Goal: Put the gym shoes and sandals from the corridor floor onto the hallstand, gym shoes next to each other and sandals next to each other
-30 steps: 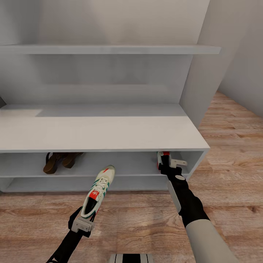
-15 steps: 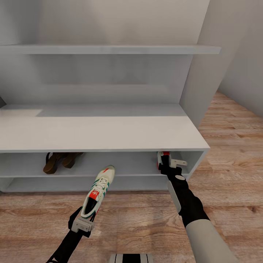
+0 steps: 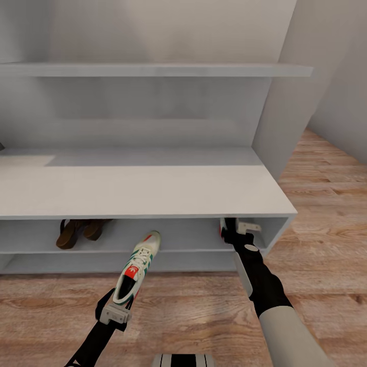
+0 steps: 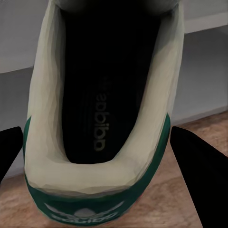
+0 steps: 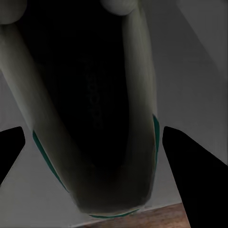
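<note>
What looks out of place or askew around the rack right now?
One gym shoe sits tilted in the left end effector, toe at the hallstand's front edge, not shelved. The other gym shoe is inside the upper tier at the right end effector, between its fingers. The sandals lie together, shelved.

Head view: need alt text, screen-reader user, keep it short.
The left gripper holds a white gym shoe by its heel above the wood floor, toe toward the white hallstand. The right gripper reaches into the upper shoe tier at its right end with a second gym shoe between its fingers; two brown sandals sit at the tier's left.
</note>
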